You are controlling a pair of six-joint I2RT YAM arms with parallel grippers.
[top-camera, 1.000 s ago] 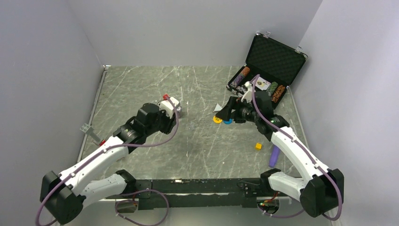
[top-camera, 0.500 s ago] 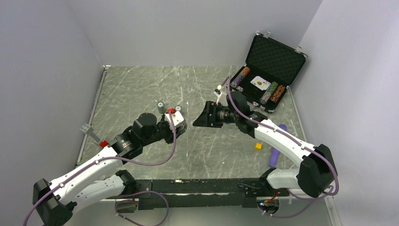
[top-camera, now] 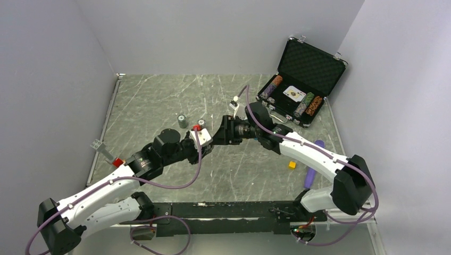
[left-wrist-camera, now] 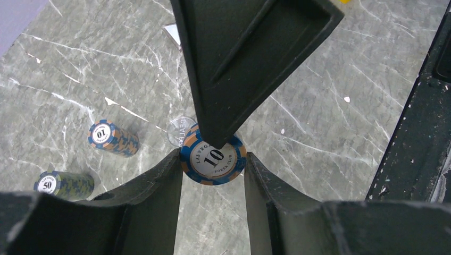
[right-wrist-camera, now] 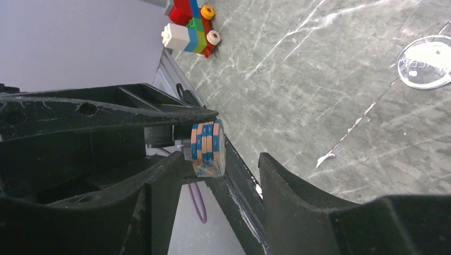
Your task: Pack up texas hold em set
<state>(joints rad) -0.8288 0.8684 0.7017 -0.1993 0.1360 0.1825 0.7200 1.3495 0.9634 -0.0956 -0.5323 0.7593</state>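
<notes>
The open black briefcase (top-camera: 311,66) stands at the far right, holding chip rows (top-camera: 308,103) and a card (top-camera: 293,93). My left gripper (left-wrist-camera: 213,156) is shut on a blue-and-orange "10" chip stack (left-wrist-camera: 213,159) and holds it above the table centre. My right gripper (right-wrist-camera: 220,159) is open, its fingers either side of that same stack (right-wrist-camera: 207,149); one finger (left-wrist-camera: 234,64) overlaps the stack's top edge. Both grippers meet mid-table (top-camera: 213,135). Two more chip stacks (left-wrist-camera: 111,137) (left-wrist-camera: 63,183) lie on the table. The yellow and blue discs are hidden in the top view.
A clear dealer disc (left-wrist-camera: 182,130) lies just beyond the held stack. A small yellow cube (top-camera: 292,164) and a purple stick (top-camera: 310,178) lie at the right front. A toy brick piece (right-wrist-camera: 189,24) sits by the left wall.
My right arm has swung left from beside the briefcase to the table centre. My left arm has come forward and right with the stack, and the two grippers now meet.
</notes>
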